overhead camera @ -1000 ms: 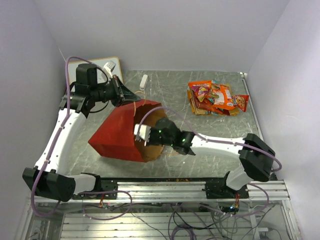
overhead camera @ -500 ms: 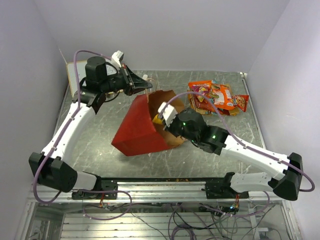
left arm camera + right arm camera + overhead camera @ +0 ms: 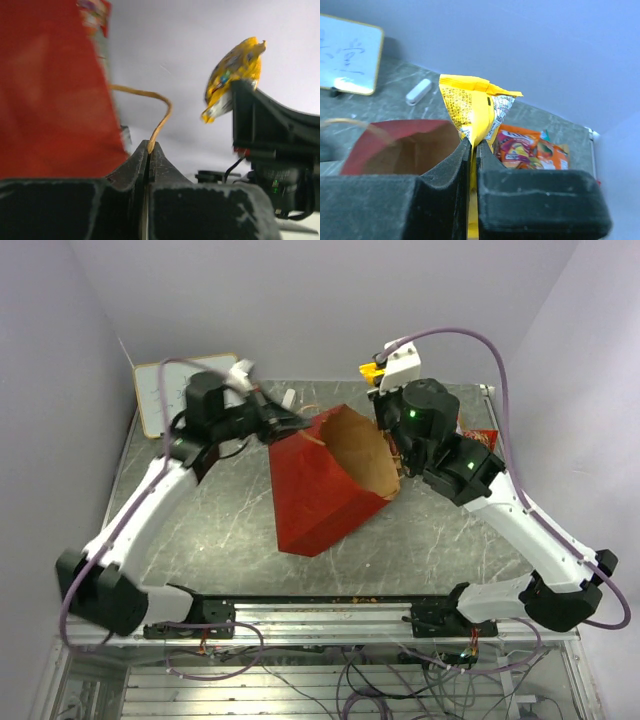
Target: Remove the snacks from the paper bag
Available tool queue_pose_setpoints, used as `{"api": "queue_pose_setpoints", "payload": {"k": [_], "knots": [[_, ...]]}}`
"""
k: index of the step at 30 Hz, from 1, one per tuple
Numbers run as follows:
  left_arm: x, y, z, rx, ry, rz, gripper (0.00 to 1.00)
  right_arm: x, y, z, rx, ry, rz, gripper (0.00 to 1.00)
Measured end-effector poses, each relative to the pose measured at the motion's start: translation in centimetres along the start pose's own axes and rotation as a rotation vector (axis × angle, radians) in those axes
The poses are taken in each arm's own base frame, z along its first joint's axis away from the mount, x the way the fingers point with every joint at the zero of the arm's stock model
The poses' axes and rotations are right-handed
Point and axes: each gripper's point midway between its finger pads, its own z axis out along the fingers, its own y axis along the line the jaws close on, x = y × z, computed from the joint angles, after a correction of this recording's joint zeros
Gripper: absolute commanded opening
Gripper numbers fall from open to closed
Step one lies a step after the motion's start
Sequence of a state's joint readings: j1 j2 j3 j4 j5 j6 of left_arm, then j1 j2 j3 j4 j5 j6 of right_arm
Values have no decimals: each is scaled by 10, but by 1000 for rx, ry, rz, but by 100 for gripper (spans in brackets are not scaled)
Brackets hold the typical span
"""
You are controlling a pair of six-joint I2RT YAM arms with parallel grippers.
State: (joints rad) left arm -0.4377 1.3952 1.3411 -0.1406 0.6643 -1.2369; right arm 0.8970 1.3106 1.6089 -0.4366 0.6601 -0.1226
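The red paper bag (image 3: 320, 490) stands tilted in the middle of the table, its brown mouth open toward the upper right. My left gripper (image 3: 298, 426) is shut on the bag's tan cord handle (image 3: 161, 107), beside the red wall (image 3: 50, 85). My right gripper (image 3: 378, 382) is raised above the bag's far rim and is shut on a yellow snack packet (image 3: 472, 107), which also shows in the left wrist view (image 3: 235, 75). A pile of orange and red snack packets (image 3: 530, 147) lies on the table at the back right, mostly hidden behind my right arm in the top view (image 3: 482, 443).
A white whiteboard (image 3: 165, 390) leans at the back left corner, with a small white marker (image 3: 288, 398) near it. Purple walls close in the table on three sides. The metal rail (image 3: 330, 615) runs along the near edge.
My right gripper has come out of the bag's mouth holding the yellow packet and risen toward the back right. My left gripper has swung right with the handle, turning the bag more upright.
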Motion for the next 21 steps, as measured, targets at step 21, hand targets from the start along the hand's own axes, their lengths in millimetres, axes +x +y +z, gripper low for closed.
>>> {"api": "queue_pose_setpoints", "payload": {"k": [21], "knots": [[-6, 127, -159, -588, -233, 20, 7, 97, -100, 91, 170, 220, 304, 0]]}}
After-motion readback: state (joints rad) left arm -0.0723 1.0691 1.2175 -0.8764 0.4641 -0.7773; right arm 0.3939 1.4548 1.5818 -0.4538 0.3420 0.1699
